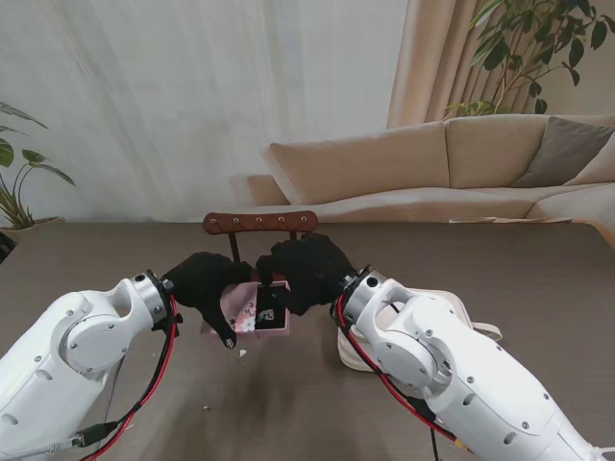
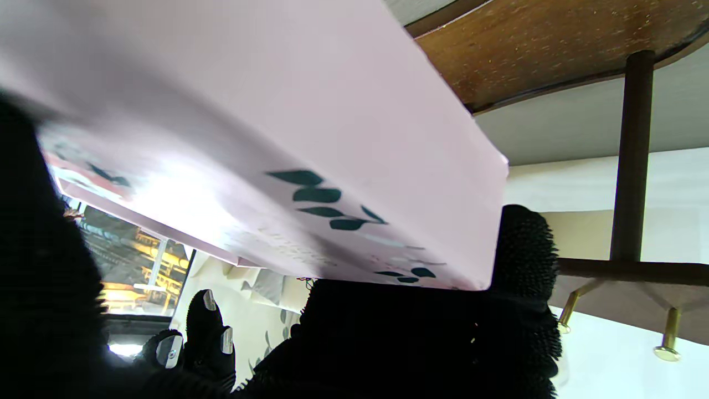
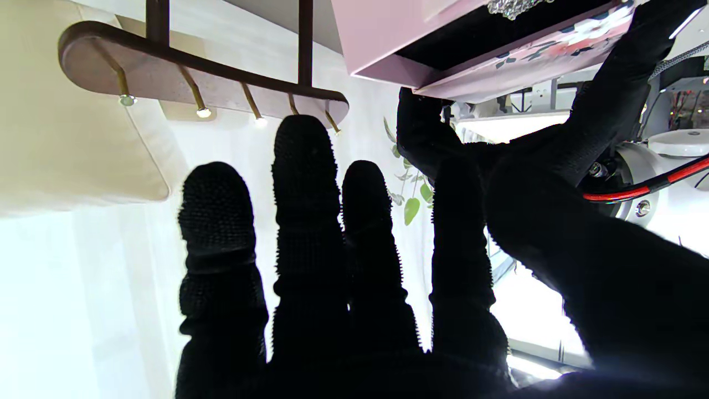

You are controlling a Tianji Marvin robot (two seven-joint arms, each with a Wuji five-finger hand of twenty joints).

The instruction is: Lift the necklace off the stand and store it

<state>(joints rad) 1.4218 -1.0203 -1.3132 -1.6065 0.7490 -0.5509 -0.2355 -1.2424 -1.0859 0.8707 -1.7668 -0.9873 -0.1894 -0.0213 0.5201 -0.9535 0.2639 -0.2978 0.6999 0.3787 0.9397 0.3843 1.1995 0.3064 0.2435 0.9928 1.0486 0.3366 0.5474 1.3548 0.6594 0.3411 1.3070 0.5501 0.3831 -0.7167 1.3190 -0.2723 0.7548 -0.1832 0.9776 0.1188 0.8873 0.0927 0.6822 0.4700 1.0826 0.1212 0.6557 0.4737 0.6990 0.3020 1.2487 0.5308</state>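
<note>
The necklace (image 3: 518, 6) only shows as a little sparkly, silvery clump of chain at the rim of the small pink cardboard box (image 1: 258, 309), sitting against the box's black lining; in the stand's view it's just a pale squiggle on the dark inside, too small to make out links. The box has dark leaf prints and some pinkish flower pattern on its side and is open on top. The left hand (image 1: 205, 281), in a black knobbly glove, is clamped on the box, fingers wrapped on its left side with one finger running down the near edge. The right hand (image 1: 306, 269), same black glove, is partly open with fingers curved, holding nothing, hovering over the far right part of the box. Right behind the box is the dark brown wooden necklace stand (image 1: 260, 223), a curved crossbar on thin posts with a row of small brass pegs, and the pegs look bare. All this is around the middle of the dark brown desk (image 1: 538, 269), well away from its edges.
</note>
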